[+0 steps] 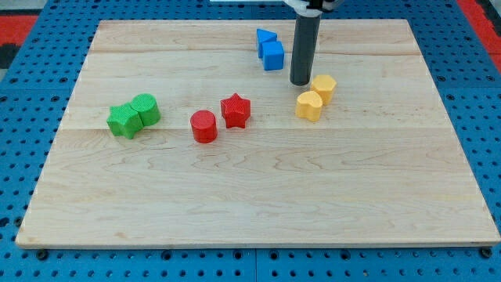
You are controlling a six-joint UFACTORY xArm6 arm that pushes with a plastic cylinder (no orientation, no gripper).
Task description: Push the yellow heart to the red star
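The yellow heart (309, 105) lies on the wooden board right of centre. The red star (235, 110) lies to its left, about a hand's width away. My tip (300, 82) stands just above and left of the yellow heart, close to it, and just left of a yellow hexagon-like block (323, 87). The rod rises from there to the view's top.
A red cylinder (203, 126) sits just left of the red star. A blue cube (272, 56) and a blue triangle-like block (265, 38) lie at the top, left of the rod. A green star (124, 121) and a green cylinder (145, 109) sit at the left.
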